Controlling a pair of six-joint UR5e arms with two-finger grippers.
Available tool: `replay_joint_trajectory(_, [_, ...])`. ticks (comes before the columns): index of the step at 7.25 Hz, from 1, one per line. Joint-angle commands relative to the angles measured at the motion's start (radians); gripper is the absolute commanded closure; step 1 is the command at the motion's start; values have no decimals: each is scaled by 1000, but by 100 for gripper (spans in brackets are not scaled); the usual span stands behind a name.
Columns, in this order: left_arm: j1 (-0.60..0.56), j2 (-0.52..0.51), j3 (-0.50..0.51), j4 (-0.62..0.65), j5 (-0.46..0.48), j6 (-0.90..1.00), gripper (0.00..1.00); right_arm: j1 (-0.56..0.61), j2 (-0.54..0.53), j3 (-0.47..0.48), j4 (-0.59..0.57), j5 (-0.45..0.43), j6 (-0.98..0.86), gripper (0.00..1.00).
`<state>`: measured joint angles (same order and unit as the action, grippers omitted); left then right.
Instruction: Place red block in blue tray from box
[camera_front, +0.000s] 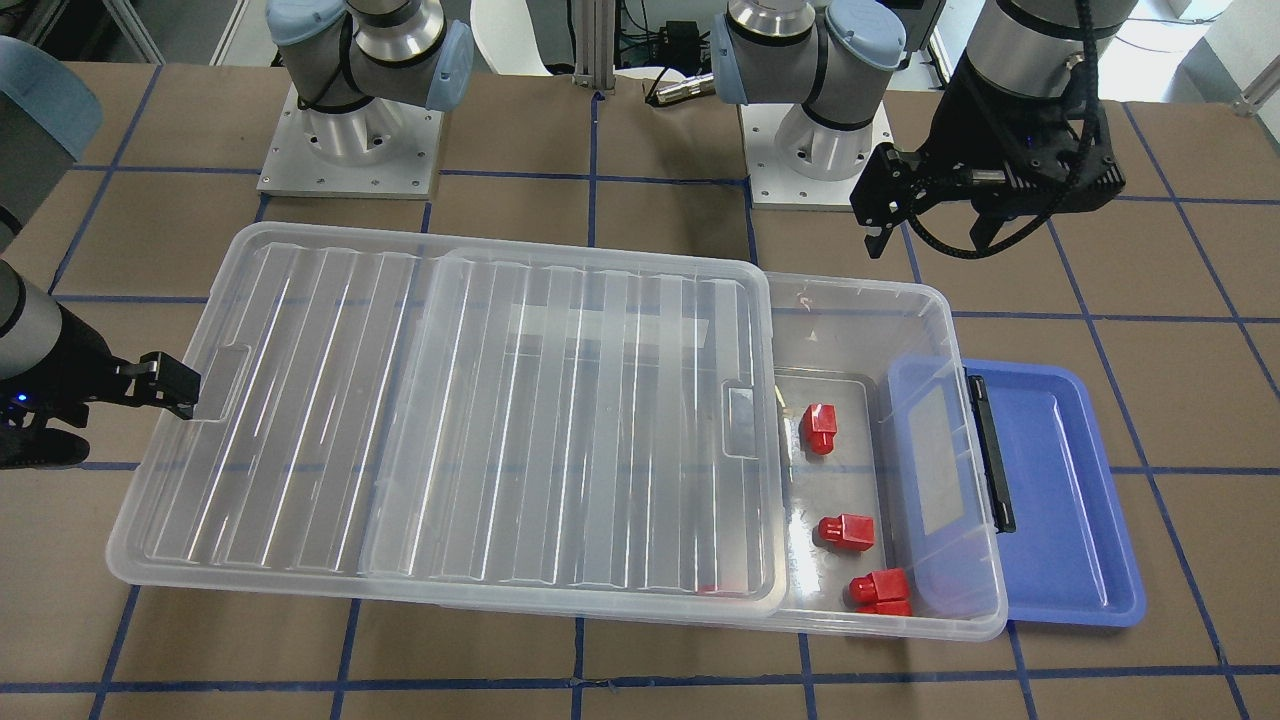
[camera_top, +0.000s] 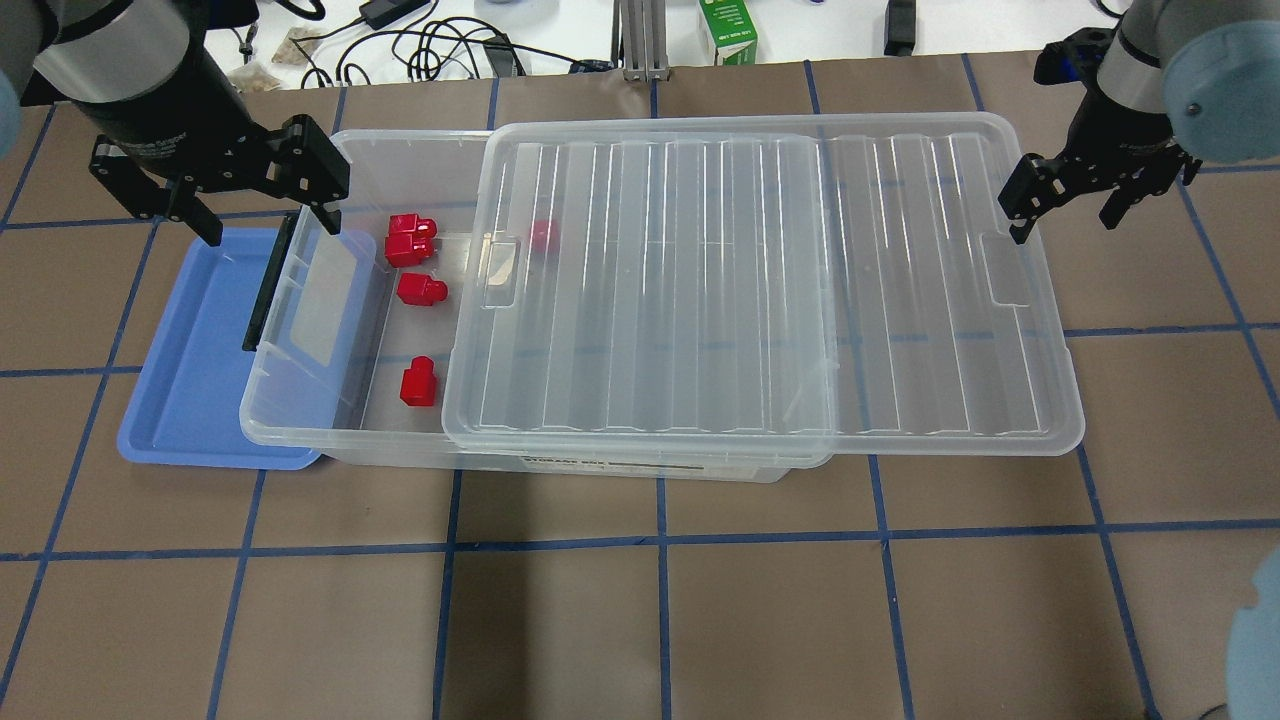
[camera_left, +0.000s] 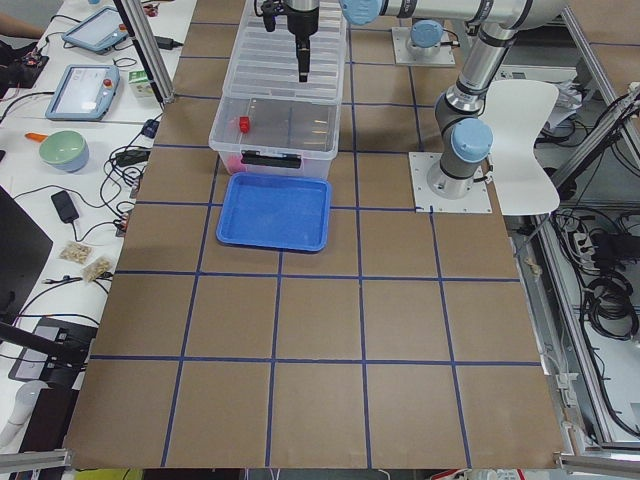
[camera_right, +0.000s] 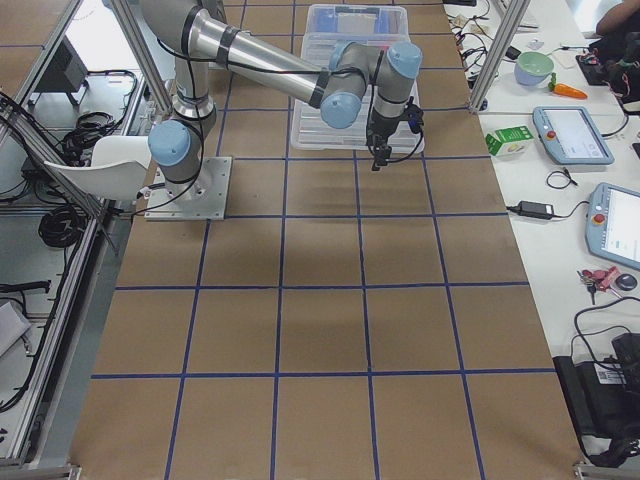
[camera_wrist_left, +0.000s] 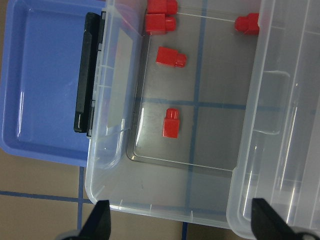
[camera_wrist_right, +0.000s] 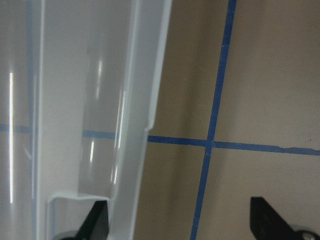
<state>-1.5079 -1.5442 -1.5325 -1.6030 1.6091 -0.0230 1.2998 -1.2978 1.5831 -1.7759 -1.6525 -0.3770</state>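
The clear box (camera_top: 300, 435) lies across the table with its ribbed lid (camera_top: 760, 290) slid toward my right, so its left end is uncovered. Several red blocks lie in that uncovered end (camera_top: 418, 383) (camera_front: 846, 531) (camera_wrist_left: 171, 122); one more shows through the lid (camera_top: 543, 235). The blue tray (camera_top: 190, 370) (camera_front: 1060, 500) (camera_wrist_left: 40, 85) lies beside that end, partly under the box. My left gripper (camera_top: 265, 215) (camera_front: 930, 238) (camera_wrist_left: 182, 225) is open and empty, above the box end. My right gripper (camera_top: 1065, 215) (camera_wrist_right: 182, 222) is open and empty at the lid's far end.
A black clip handle (camera_top: 265, 290) (camera_front: 992, 460) sits on the box end over the tray. Blue tape lines (camera_top: 660, 540) grid the brown table. Cables and a green carton (camera_top: 727, 30) lie beyond the far edge. The arm bases (camera_front: 350, 140) stand behind the box.
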Motion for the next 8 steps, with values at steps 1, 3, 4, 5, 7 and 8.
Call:
replay_joint_trajectory(1, [0, 0, 0, 0, 0, 0, 0, -8, 0, 0, -2, 0, -5, 0])
replay_joint_trajectory(3, [0, 0, 0, 0, -1, 0, 0, -10, -1, 0, 0, -33, -5, 0])
replay_joint_trajectory(4, [0, -1, 0, 0, -1, 0, 0, -10, -1, 0, 3, -30, -3, 0])
replay_joint_trajectory(5, [0, -1, 0, 0, -1, 0, 0, -7, -9, -3, 4, -15, 1, 0])
replay_joint_trajectory(7, [0, 0, 0, 0, -1, 0, 0, 4, -64, -55, 92, 15, 27, 0])
replay_joint_trajectory(8, [0, 1, 0, 0, -1, 0, 0, 4, -101, -84, 190, 28, 93, 0])
